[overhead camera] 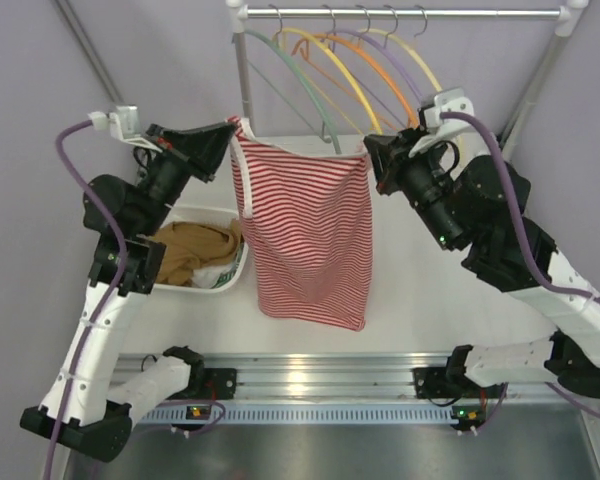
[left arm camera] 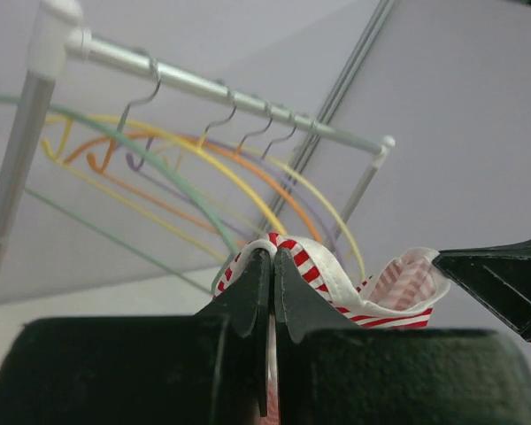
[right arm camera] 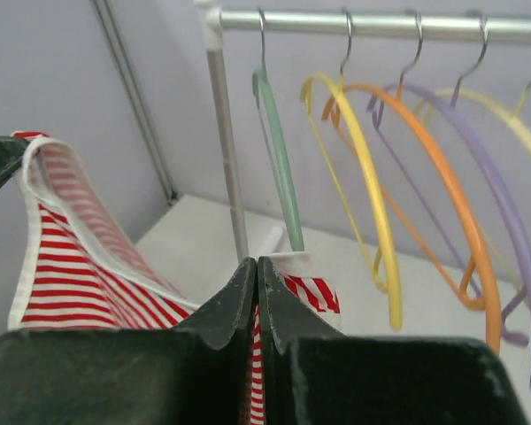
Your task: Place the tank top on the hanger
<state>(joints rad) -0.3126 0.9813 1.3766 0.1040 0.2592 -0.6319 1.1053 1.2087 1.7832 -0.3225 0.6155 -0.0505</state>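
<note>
The red-and-white striped tank top [overhead camera: 310, 230] hangs spread in the air between my two grippers, its hem just above the table. My left gripper [overhead camera: 227, 136] is shut on its left strap corner [left arm camera: 336, 283]. My right gripper [overhead camera: 370, 162] is shut on its right strap corner [right arm camera: 314, 288]. In the wrist views both pairs of jaws are pressed together on striped cloth and white trim. The pale cream-yellow hanger [overhead camera: 427, 68] hangs rightmost on the rail, behind my right gripper, and shows in the right wrist view [right arm camera: 513, 124]. The top's neckline sits in front of and below the hangers.
A golden-yellow hanger [right arm camera: 372, 177] and green [right arm camera: 279, 159], orange [right arm camera: 451, 186] and purple [right arm camera: 513, 230] hangers hang on the metal rail [overhead camera: 410, 13]. The rack's post [overhead camera: 242, 80] stands behind my left gripper. A white basket [overhead camera: 235, 275] holds a tan garment [overhead camera: 190, 250] at the left.
</note>
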